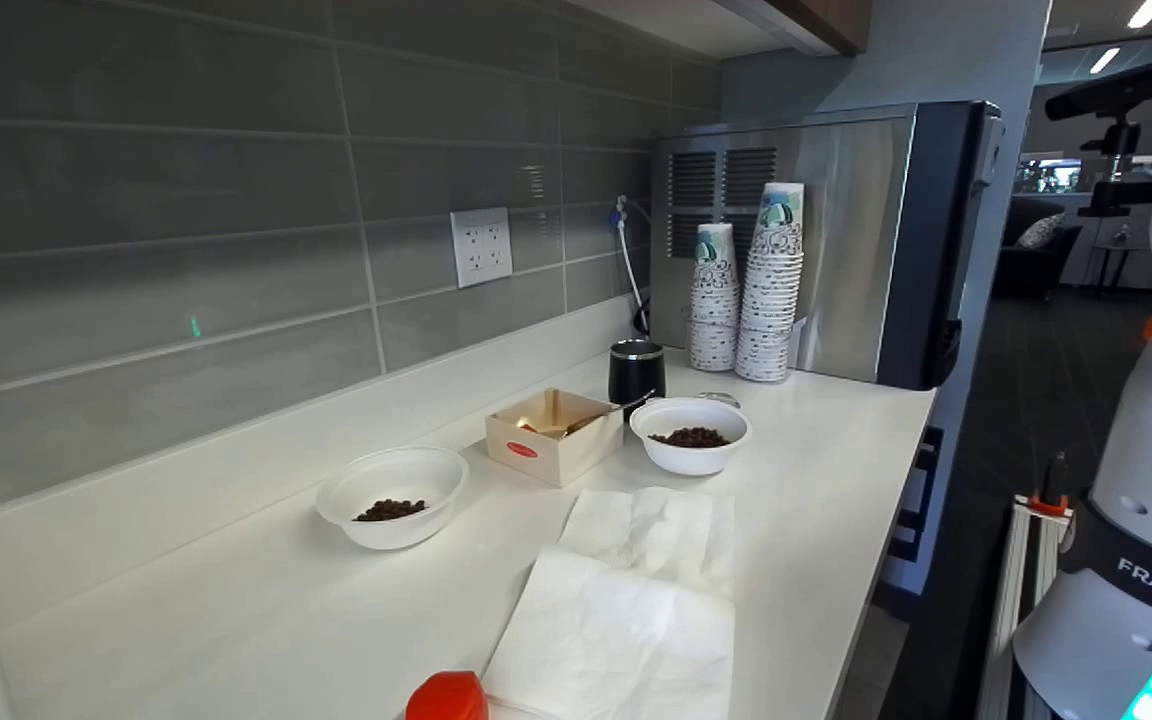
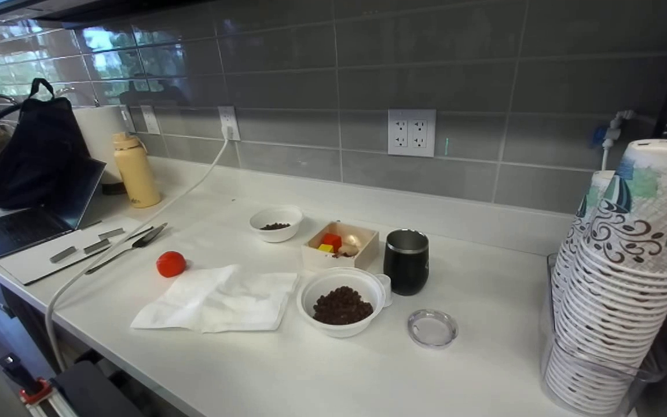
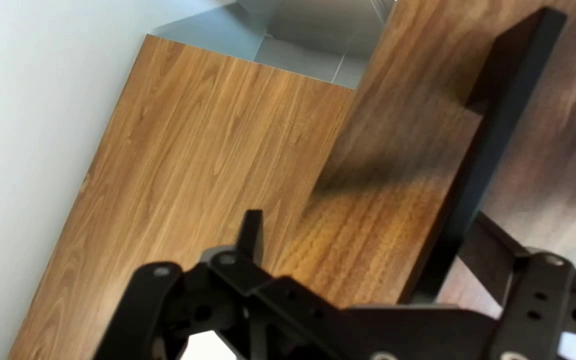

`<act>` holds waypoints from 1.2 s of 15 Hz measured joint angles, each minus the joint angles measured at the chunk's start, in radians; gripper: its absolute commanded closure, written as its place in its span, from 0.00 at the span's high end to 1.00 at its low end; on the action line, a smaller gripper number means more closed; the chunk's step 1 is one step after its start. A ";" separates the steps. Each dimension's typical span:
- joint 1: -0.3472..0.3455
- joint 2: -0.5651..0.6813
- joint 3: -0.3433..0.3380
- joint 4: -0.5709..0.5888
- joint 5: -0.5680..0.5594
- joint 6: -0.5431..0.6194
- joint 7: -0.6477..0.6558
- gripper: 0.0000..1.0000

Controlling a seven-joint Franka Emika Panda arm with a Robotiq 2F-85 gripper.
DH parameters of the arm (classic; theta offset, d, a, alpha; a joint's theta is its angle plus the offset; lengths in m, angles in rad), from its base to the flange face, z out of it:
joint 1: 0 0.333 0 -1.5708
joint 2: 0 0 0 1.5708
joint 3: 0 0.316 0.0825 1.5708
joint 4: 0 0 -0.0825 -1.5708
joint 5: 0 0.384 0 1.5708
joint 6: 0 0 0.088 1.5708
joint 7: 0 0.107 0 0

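My gripper (image 3: 367, 216) shows only in the wrist view, with its fingers wide apart and nothing gripped. A long black bar handle (image 3: 488, 150) on a brown wood cabinet front (image 3: 563, 150) slants through the view. Its lower end lies between the fingers, close to the right fingertip. I cannot tell whether that finger touches it. The left finger is well apart from the handle, in front of brown wood. In an exterior view only the arm's white lower part (image 1: 1136, 480) shows; the gripper is out of view in both exterior views.
The counter bears two white bowls with brown pieces (image 2: 342, 306) (image 2: 275, 225), a wooden box (image 2: 339, 255), a black tumbler (image 2: 406, 260), napkins (image 2: 217, 301), a red object (image 2: 171, 264) and stacked paper cups (image 2: 617, 301). A laptop (image 2: 21, 231) and yellow bottle (image 2: 135, 171) stand farther along.
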 measured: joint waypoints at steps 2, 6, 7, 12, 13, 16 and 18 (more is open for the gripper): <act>0.020 0.036 0.014 0.019 0.000 0.002 0.003 1.00; 0.049 0.132 0.030 0.067 0.001 0.016 0.010 1.00; 0.055 0.158 0.030 0.080 0.001 0.024 0.012 1.00; 0.080 0.294 0.020 0.150 0.014 0.064 0.041 1.00; 0.085 0.319 0.019 0.167 0.023 0.068 0.047 1.00; 0.102 0.390 0.018 0.218 0.052 0.072 0.056 1.00; 0.110 0.429 0.020 0.247 0.071 0.072 0.056 1.00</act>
